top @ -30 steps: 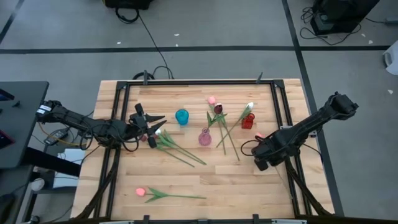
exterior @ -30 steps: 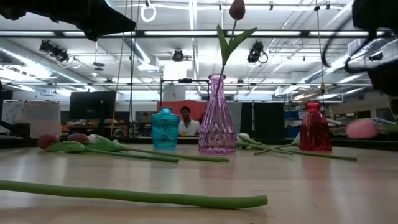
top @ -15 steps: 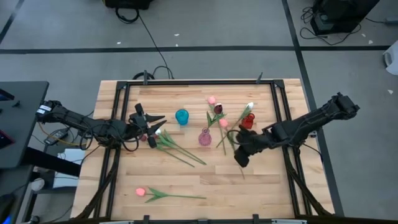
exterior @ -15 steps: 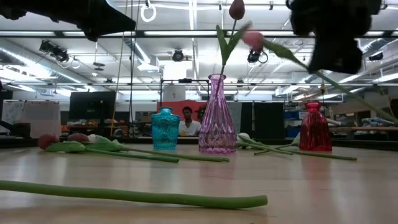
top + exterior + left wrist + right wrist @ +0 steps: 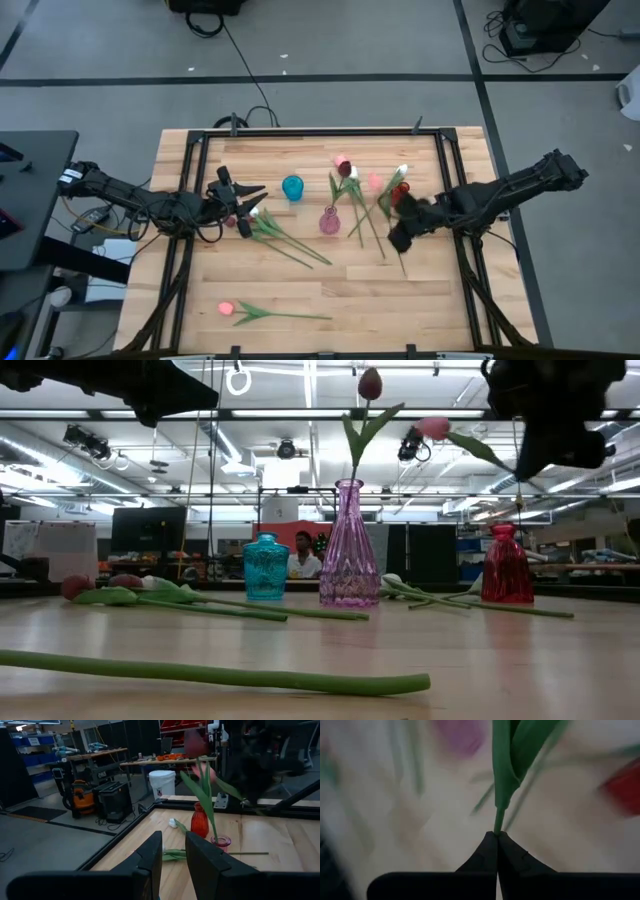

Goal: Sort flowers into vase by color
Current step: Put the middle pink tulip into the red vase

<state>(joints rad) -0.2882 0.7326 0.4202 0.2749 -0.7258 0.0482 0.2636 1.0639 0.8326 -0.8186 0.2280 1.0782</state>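
The right gripper (image 5: 400,236) is up in the air, just right of the pink vase (image 5: 329,222). Its jaws are clenched on the green stem of a pink tulip (image 5: 434,427) — the stem tilts and the head is high, near the red vase (image 5: 398,194). A dark maroon tulip (image 5: 369,383) stands in the pink vase. A blue vase (image 5: 292,187) sits left of it. More flowers (image 5: 285,236) lie flat on the counter (image 5: 420,300). The left gripper (image 5: 243,205) waits at the left side, above two flower heads — its jaws are released.
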